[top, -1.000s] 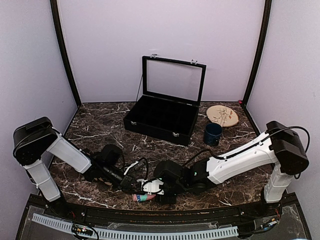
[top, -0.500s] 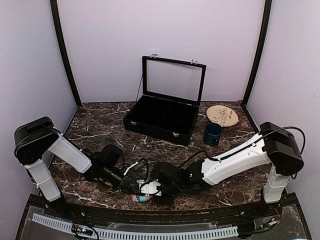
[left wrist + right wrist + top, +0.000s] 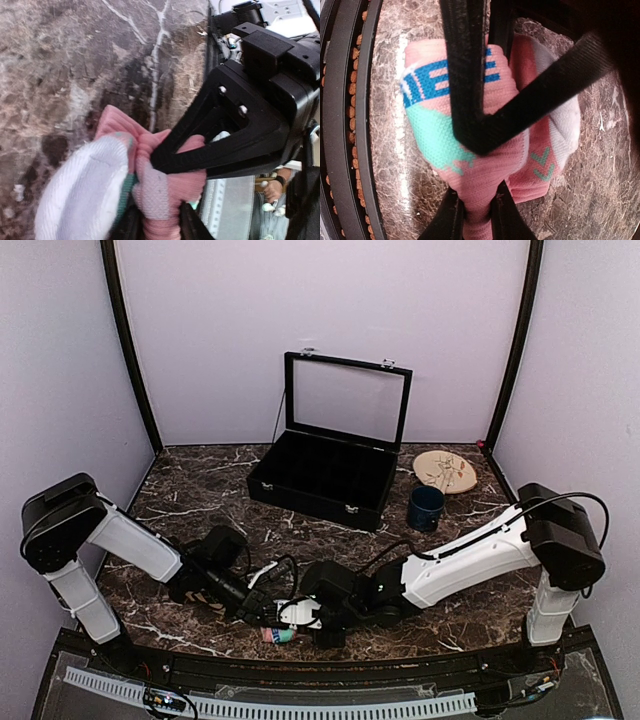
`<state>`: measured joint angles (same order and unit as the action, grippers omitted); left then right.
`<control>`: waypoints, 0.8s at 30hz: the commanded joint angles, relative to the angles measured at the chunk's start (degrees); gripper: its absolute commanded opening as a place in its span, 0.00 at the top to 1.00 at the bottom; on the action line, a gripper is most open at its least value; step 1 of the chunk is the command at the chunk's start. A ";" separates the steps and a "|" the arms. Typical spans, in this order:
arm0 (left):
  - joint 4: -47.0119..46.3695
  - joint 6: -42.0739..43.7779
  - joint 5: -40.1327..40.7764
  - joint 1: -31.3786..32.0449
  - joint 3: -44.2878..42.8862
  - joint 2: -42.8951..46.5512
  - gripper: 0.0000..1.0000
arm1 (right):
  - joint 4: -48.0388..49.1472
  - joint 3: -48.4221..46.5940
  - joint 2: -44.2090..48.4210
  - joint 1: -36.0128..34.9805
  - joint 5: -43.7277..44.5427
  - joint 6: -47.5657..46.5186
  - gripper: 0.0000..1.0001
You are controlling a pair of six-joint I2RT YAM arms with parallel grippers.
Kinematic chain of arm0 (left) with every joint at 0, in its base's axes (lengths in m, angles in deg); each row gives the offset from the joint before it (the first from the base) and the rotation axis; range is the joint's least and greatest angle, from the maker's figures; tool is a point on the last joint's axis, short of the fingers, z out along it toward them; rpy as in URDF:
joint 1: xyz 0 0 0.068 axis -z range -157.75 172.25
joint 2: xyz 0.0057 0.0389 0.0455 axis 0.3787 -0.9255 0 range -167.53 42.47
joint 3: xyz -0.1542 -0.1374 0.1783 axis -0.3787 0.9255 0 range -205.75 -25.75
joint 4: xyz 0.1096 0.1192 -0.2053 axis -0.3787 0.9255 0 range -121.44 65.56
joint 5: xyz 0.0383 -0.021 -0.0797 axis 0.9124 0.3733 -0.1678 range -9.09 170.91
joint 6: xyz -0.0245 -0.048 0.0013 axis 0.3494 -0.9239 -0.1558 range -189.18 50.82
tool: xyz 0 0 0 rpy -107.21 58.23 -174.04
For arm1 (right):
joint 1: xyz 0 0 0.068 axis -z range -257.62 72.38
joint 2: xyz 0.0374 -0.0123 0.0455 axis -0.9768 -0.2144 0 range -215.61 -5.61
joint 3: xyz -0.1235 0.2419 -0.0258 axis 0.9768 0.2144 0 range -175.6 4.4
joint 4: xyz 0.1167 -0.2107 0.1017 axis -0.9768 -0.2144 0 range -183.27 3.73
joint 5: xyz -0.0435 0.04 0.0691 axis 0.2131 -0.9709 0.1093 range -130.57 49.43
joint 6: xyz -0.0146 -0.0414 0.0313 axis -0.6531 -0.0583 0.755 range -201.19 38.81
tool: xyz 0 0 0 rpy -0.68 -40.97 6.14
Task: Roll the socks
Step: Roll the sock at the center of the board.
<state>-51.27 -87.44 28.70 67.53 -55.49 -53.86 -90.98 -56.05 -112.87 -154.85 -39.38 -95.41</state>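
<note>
The socks show as one rolled pink bundle (image 3: 277,635) at the table's front edge, between the two wrists. In the left wrist view its pink fabric (image 3: 170,190) fills the gap of my left gripper (image 3: 156,222), whose fingers press both sides. The right gripper's black finger (image 3: 225,135) lies across the bundle. In the right wrist view the sock (image 3: 485,165) has teal and blue patches. My right gripper (image 3: 477,207) pinches a narrow fold of it. Both grippers (image 3: 268,620) (image 3: 300,625) meet at the bundle.
An open black case (image 3: 325,475) stands at the back centre. A dark blue mug (image 3: 425,507) and a round wooden disc (image 3: 445,471) sit at the back right. The table's black front rim (image 3: 345,125) runs right beside the bundle.
My right gripper has closed down onto the sock and its arm has slid slightly left. The left jaws have widened a little around the fabric. The bundle stays at the front edge.
</note>
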 commanded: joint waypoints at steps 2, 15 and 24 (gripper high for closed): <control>10.24 2.10 14.87 -0.03 -1.33 3.83 0.65 | -1.81 -0.34 -3.15 0.75 -2.86 2.11 1.00; 13.86 1.73 21.77 -1.51 -1.72 13.44 0.49 | -3.51 -1.44 -4.44 2.77 -5.19 4.65 1.00; 15.88 0.99 27.81 -1.68 -0.77 19.62 0.49 | -5.89 -3.90 -5.26 3.74 -7.96 7.41 1.00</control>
<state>-37.35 -86.32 51.76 66.22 -56.73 -38.32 -91.35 -59.68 -115.54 -151.68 -44.32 -90.31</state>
